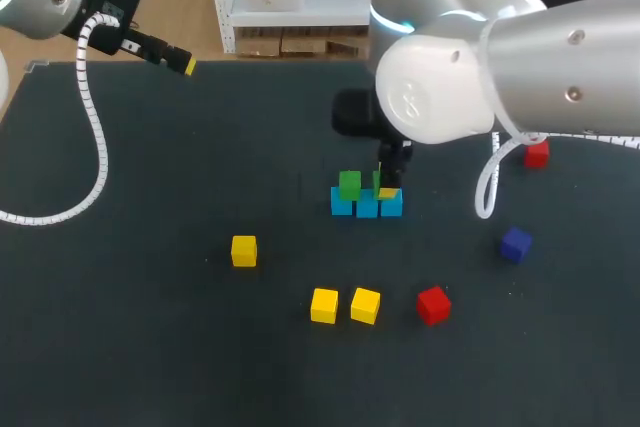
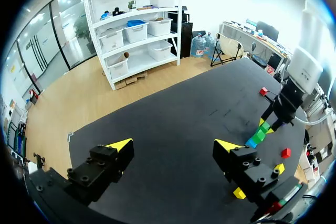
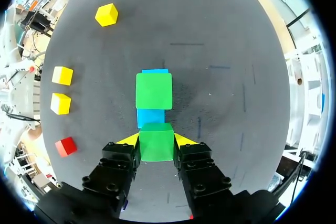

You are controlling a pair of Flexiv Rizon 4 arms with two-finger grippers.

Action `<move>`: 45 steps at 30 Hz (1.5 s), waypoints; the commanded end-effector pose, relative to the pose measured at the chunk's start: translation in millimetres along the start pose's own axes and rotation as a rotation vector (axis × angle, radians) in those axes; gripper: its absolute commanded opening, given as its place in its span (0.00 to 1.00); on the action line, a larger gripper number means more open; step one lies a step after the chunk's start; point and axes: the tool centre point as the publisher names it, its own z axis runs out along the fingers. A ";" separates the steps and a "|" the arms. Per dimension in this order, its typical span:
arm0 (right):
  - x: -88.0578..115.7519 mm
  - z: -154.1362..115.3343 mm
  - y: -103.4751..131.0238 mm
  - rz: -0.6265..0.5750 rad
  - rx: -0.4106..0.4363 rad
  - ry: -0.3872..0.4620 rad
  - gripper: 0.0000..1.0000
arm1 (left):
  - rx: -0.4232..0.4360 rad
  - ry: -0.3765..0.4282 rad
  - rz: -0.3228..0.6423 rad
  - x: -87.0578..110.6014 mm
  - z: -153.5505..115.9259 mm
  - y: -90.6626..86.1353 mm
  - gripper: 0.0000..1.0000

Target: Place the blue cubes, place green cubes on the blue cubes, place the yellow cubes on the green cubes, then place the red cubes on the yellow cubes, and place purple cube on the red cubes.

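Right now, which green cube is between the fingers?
The green cube clamped by the right fingers, above the right blue cube; the other green cube sits free on the left blue cube.

I count three light-blue cubes, two green cubes, three yellow cubes, two red cubes, and just one dark purple-ish cube, looks almost navy to me. That's eleven cubes in all.

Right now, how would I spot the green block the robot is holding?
Find the row of blue cubes in the middle of the dark table. Green cubes are over both its ends; the held green cube is pinched between the right gripper's yellow tips, while the other green cube stands free.
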 end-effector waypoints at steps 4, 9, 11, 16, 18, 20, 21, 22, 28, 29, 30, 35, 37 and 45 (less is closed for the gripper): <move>1.2 0.8 0.5 -0.002 -0.001 -0.006 0.31 | 0.003 -0.003 0.001 0.4 0.4 0.8 1.00; 0.9 1.0 0.7 -0.001 0.000 -0.004 0.69 | 0.003 -0.003 0.001 0.4 0.4 0.8 1.00; 0.8 1.1 0.8 -0.001 -0.001 -0.004 1.00 | 0.003 -0.003 0.001 0.4 0.4 0.8 1.00; 0.5 1.4 1.0 -0.004 0.000 -0.010 1.00 | 0.003 -0.003 0.001 0.4 0.4 0.8 1.00; 0.4 1.0 1.2 -0.002 0.002 -0.012 1.00 | 0.003 -0.003 0.001 0.4 0.4 0.8 1.00; 0.7 0.3 1.3 0.000 0.006 -0.018 1.00 | 0.003 -0.003 0.001 0.4 0.4 0.8 1.00; 0.9 0.1 1.3 0.001 0.008 -0.020 1.00 | 0.003 -0.003 0.001 0.4 0.4 0.8 1.00; 0.9 0.0 1.3 0.002 0.009 -0.021 1.00 | 0.003 -0.003 0.001 0.4 0.4 0.8 1.00; 0.6 -0.5 1.3 0.008 0.013 -0.023 0.90 | 0.003 -0.003 0.001 0.4 0.4 0.8 1.00; 0.4 -0.6 1.4 0.007 0.014 -0.024 0.79 | 0.003 -0.003 0.001 0.4 0.4 0.8 1.00; 0.3 -0.7 1.4 0.007 0.014 -0.024 0.69 | 0.003 -0.003 0.001 0.4 0.4 0.8 1.00; 0.0 -0.7 1.6 0.007 0.014 -0.024 0.41 | 0.003 -0.003 0.001 0.4 0.4 0.8 1.00; -0.1 -0.7 1.7 0.008 0.014 -0.024 0.39 | 0.003 -0.003 0.001 0.4 0.4 0.8 1.00; -0.5 0.0 2.1 0.005 0.014 -0.027 0.33 | 0.003 -0.003 0.001 0.4 0.4 0.8 1.00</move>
